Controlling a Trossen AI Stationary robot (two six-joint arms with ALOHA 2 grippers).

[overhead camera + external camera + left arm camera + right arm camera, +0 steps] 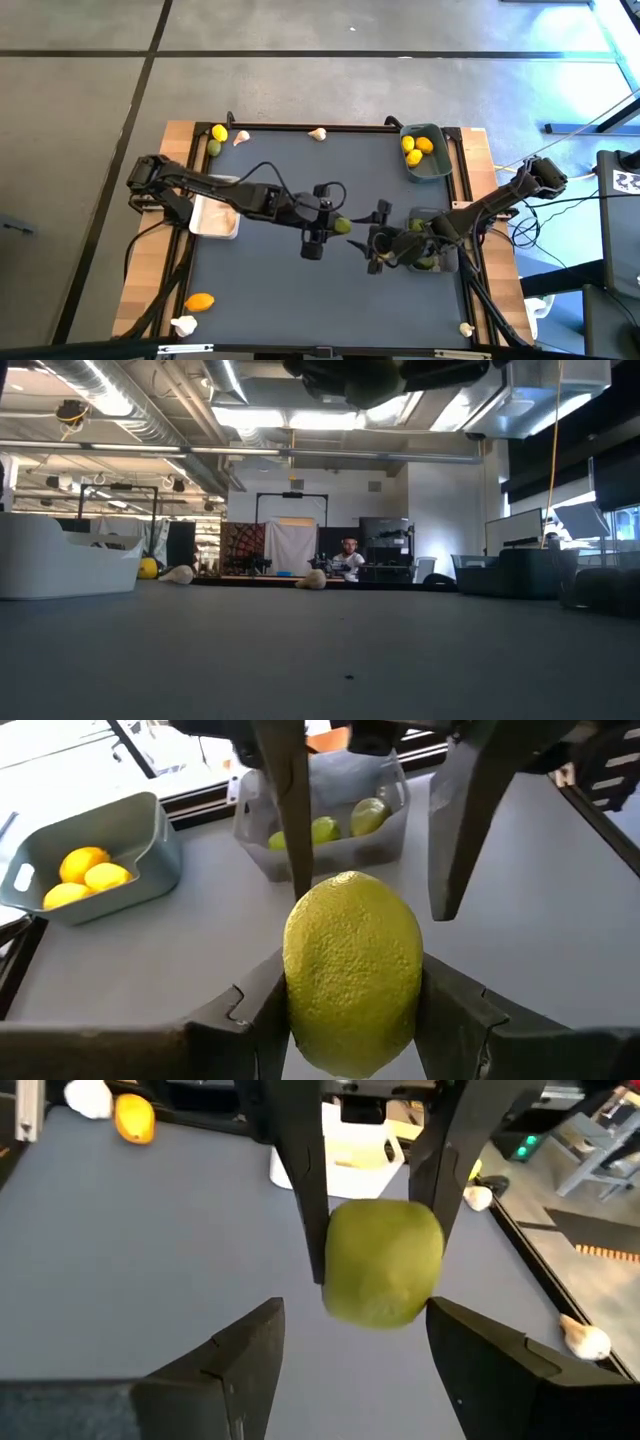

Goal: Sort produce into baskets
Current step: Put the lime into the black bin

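Observation:
A green lime (350, 970) hangs above the middle of the table with my left gripper (336, 226) shut on it. My right gripper (370, 1370) faces it from the table's right, open. Its fingers (290, 810) stand just beyond the lime, apart from it. Behind the right gripper, a dark grey basket (320, 845) rests on the table and holds limes. At the far right a blue-grey basket (425, 152) holds lemons (415, 148). The white basket (214, 216) sits on the left, under my left arm. My left gripper pinches the lime between its two fingers, one on each side (322, 1245). The fingers come from the table's left, slanting a little downward. The lime is lifted clear of the table, and its free end points toward my right gripper.
Loose produce lies at the table's edges. At the far left are a lemon (219, 132), a lime (213, 148) and garlic (241, 138); more garlic (317, 133) lies along the far edge. A lemon (200, 301) and garlic (184, 324) lie near left, and garlic (466, 328) near right.

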